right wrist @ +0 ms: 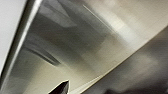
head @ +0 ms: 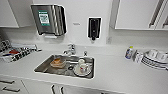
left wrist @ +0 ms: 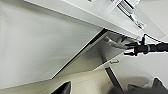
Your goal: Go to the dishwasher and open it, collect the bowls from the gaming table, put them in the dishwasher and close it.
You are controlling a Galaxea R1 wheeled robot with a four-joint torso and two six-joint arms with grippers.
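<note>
right claw (right wrist: 61,88) close against dishwasher (right wrist: 82,45) steel front | grip state: cannot tell

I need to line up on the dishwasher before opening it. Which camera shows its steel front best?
The right wrist view: the dishwasher front spans it as brushed steel, very close. The head view looks at the sink and counter above; the left wrist view faces white cabinet panels.

white counter (head: 115,72), sink (head: 42,67), stacked plates (head: 153,62)
</note>
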